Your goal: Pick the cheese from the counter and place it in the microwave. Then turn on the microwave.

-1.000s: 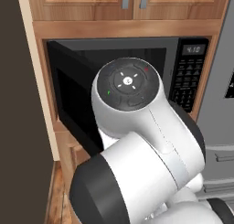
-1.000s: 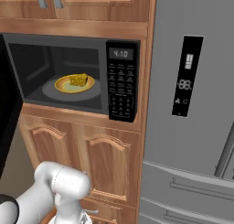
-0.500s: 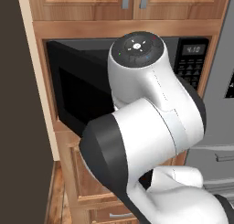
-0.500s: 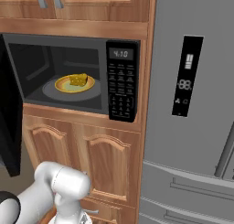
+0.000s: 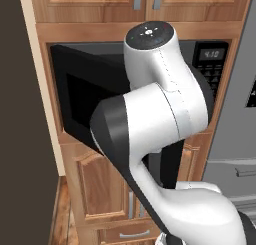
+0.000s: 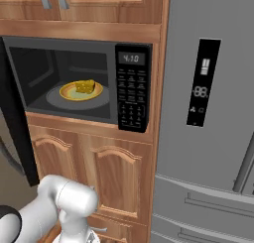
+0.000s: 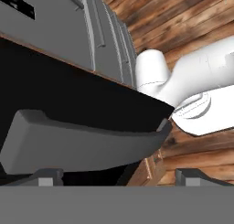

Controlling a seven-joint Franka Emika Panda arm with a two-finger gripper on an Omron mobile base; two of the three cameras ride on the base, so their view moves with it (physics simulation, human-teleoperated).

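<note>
Fingers [image 7: 49, 176] spread wide, grasping nothing, one tip at each lower corner of the hand view with the gripper [image 7: 119, 177] close up against the door's grey handle [image 7: 82, 145]. Handle lay across between the tips, seemingly just ahead of them; contact could not be told. Beyond it, the black door [image 5: 82, 106] stood swung out, partly open, the microwave [image 6: 79, 78] cavity exposed. Inside, the cheese [image 6: 85, 86] rested on the yellow-rimmed plate [image 6: 69, 93], already in place. Keypad [image 6: 132, 95] to the right, display lit. Step in hand judged to be shutting the door. To do it well: pushed flat and steadily on the handle or door face, following the hinge arc, until latched, before reaching for the start key. Fridge [image 6: 208, 113] just beside, best kept clear of.
</note>
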